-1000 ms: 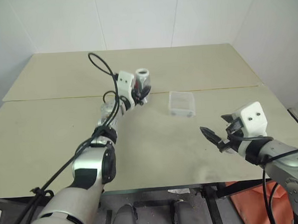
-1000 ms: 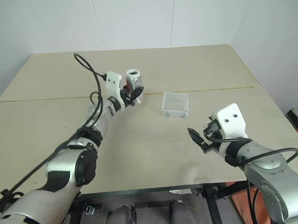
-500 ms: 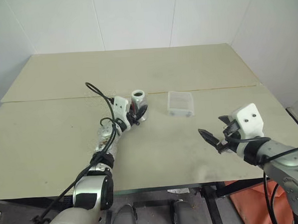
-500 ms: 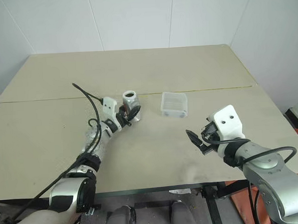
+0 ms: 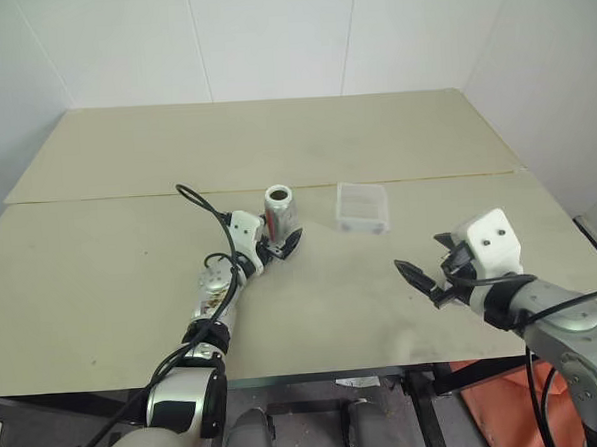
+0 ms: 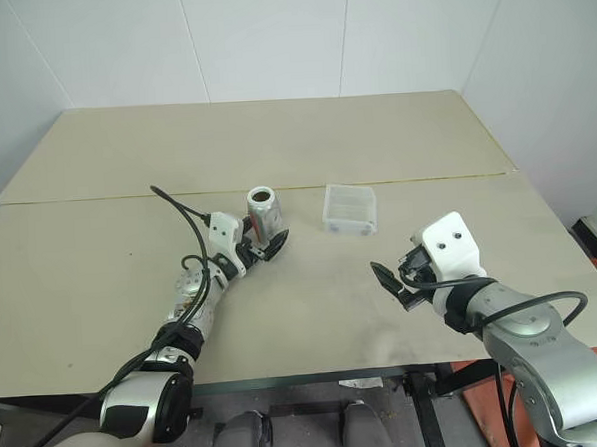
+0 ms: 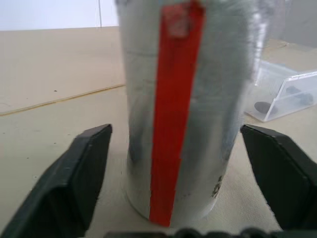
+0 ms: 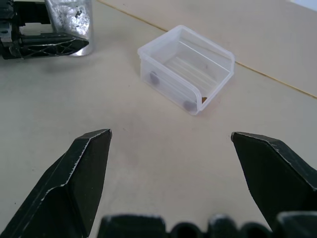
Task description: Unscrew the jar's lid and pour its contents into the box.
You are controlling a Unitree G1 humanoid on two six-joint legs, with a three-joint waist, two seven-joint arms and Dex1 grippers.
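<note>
We've got the jar (image 5: pixel 280 208) standing upright on the table (image 5: pixel 99 244), just left of the box (image 5: pixel 363 206), right between our left gripper's (image 5: pixel 280 243) spread jaws, while our right gripper (image 5: pixel 428 273), jaws spread too and empty, hangs well off near the front edge

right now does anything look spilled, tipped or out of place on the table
Nothing stands out. The jar stands upright on the table, between the open fingers of the left claw, which do not touch it. The box sits flat beside it with a few small dark bits inside. No spill shows. The right claw hovers open.
</note>
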